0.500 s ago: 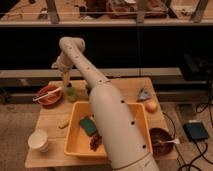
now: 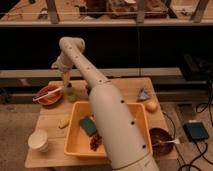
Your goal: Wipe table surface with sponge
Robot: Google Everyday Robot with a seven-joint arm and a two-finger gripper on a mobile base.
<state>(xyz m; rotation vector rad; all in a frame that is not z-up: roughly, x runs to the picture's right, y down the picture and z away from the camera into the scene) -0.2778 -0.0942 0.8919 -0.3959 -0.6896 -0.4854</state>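
The gripper (image 2: 65, 80) hangs over the table surface (image 2: 50, 112), at ten o'clock from the yellow tub (image 2: 73, 136). Its fingers are spread and hold nothing. The sponge (image 2: 88, 125) lies inside the tub, toward its nine o'clock side.

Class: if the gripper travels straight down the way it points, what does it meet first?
Likely the small green object beside the red bowl, under the gripper; depth is unclear, so maybe the table surface.
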